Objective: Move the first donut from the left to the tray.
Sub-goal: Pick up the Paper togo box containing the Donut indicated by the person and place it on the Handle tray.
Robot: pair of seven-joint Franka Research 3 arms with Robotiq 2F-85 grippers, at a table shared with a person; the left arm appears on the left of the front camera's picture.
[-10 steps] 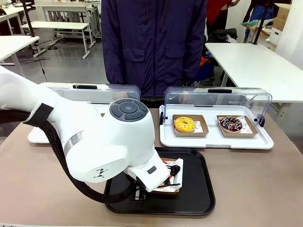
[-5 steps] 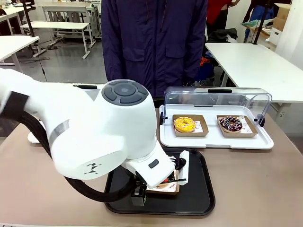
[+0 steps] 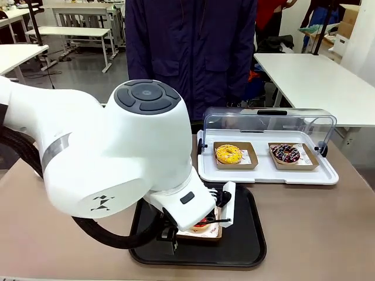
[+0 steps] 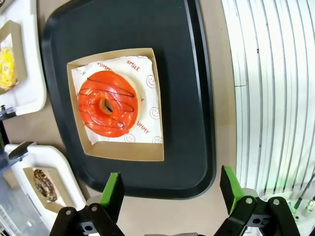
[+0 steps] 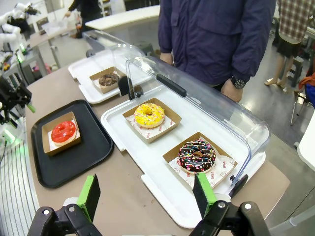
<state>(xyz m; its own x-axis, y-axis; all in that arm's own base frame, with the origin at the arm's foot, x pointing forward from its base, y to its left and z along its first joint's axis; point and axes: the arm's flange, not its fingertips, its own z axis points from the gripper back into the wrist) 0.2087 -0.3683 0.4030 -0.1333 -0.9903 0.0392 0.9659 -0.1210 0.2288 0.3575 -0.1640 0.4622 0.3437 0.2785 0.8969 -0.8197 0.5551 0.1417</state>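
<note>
The red-iced donut (image 4: 107,106) lies in its small brown cardboard tray (image 4: 147,152) on the black tray (image 4: 187,123). In the left wrist view my left gripper (image 4: 172,191) hovers above it, open, with nothing between its green pads (image 4: 114,192). From the front, the left arm's bulky wrist (image 3: 140,170) covers most of the black tray (image 3: 246,243), and a bit of the red donut (image 3: 203,223) peeks out beneath it. My right gripper (image 5: 147,194) is open and holds nothing, over the table's near edge, well away from the red donut (image 5: 63,131) on the black tray (image 5: 93,147).
A white tray (image 3: 266,172) with a raised clear lid holds a yellow donut (image 3: 228,154) and a chocolate sprinkled donut (image 3: 286,153). A second lidded white tray (image 5: 88,86) holds a chocolate donut (image 5: 108,78). A person in a dark jacket (image 3: 190,52) stands at the far side.
My left gripper has opened wide and the arm has lifted up and away from the red donut. The donut stays in its cardboard tray on the black tray.
</note>
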